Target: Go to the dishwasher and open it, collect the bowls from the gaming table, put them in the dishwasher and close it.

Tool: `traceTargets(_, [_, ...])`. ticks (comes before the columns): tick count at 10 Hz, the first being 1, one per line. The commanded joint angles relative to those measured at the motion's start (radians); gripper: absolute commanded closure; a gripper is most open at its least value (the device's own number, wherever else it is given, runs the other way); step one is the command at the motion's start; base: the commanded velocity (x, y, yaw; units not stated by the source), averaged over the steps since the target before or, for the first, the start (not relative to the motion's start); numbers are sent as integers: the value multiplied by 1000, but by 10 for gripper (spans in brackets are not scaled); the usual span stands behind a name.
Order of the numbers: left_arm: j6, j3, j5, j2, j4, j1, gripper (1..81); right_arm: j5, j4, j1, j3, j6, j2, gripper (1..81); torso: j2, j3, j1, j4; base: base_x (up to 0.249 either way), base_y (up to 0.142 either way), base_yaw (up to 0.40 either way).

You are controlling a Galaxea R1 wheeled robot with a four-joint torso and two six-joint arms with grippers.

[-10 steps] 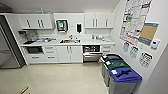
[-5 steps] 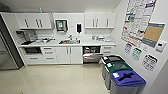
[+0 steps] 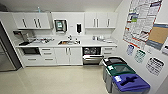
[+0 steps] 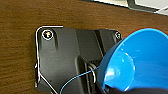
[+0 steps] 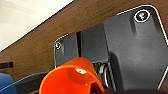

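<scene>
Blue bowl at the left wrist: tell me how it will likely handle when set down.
The blue bowl looks rigid and probably light, like moulded plastic. Its glossy inside suggests a slippery surface. Its flared, rounded wall could make it rock or tip if set down tilted.

A wide matte black plate (image 4: 62,57) with rounded corners, a pale edge, and round silver-ringed fittings (image 4: 47,34). A thin blue cable (image 4: 75,78) curves across it.

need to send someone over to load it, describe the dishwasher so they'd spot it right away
Look at the white kitchen counter along the far wall. Just beside the sink, toward the recycling bins, sits the dishwasher. Unlike the white cabinet doors around it, it shows a dark interior and a stainless door tipped open.
</scene>
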Motion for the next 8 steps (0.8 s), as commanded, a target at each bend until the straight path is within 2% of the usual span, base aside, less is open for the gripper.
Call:
traceTargets(1, [0,11,19,-29,-1,-46,811,-36,-15,48,11,-1,-19,811,0,0,0,0,158,0,0])
traceTargets(8, [0,11,19,-29,-2,-46,811,-36,-15,50,11,-1,-19,811,0,0,1,0,154,0,0])
